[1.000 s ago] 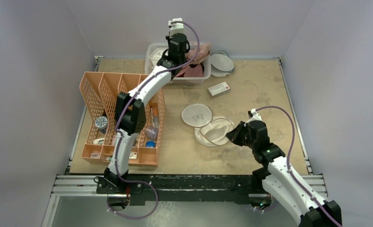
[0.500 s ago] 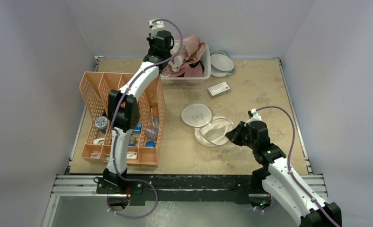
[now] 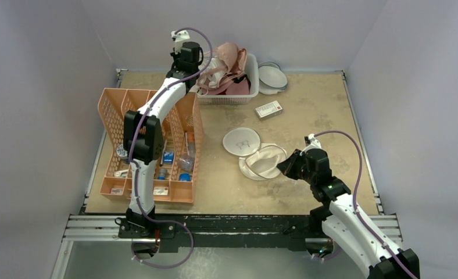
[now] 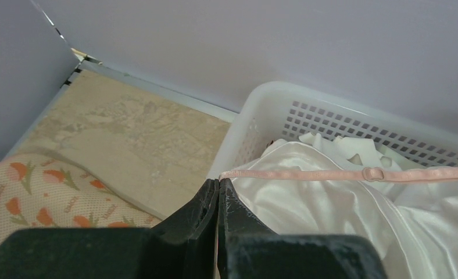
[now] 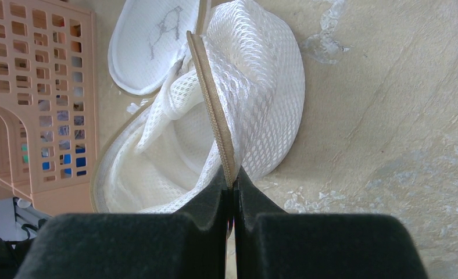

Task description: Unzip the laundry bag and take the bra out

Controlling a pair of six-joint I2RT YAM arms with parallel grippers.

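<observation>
Near the front, the right gripper [image 5: 231, 181] is clamped on the beige zip rim of the laundry bag [image 5: 261, 99], which lies open on the table [image 3: 308, 116]. At the far side, the left gripper [image 4: 218, 189] is closed tight on a pink strap of the bra [image 3: 231, 55], which is lifted over the white basket [image 4: 285, 96].

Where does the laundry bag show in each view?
Top external: laundry bag lies open mid-table, right gripper at its rim.
Left wrist: not in it.
Right wrist: laundry bag fills the centre, rim pinched by the gripper.
Shared landmark: peach rack, left of it in both.
</observation>
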